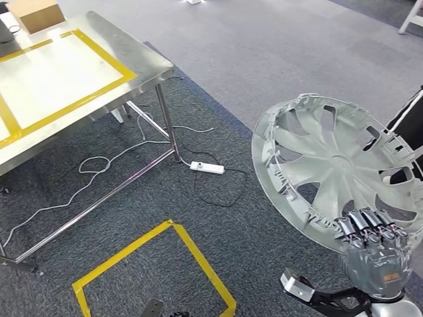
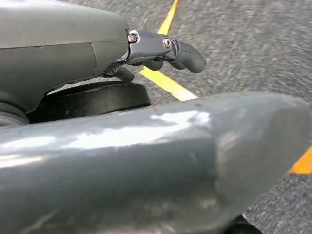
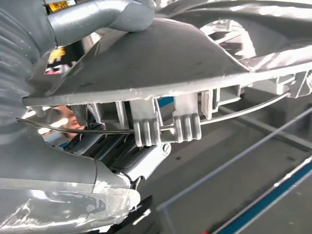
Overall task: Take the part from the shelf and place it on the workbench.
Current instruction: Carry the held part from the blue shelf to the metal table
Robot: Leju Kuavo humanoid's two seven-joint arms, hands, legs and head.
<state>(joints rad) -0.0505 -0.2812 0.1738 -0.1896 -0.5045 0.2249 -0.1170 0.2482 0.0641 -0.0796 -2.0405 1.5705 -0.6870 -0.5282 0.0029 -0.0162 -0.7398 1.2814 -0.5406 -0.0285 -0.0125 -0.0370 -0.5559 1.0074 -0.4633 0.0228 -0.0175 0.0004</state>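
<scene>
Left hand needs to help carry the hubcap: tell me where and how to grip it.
Grip the hubcap's rim on the side opposite the right hand, coming from the workbench side. The rim is a thin raised lip there, probably easy to pinch; the spokes are broad and sloped.

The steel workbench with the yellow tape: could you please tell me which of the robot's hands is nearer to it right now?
Left, probably. The left hand hangs low over the taped floor, on the workbench side. The right hand grips the wheel cover farther off.
</scene>
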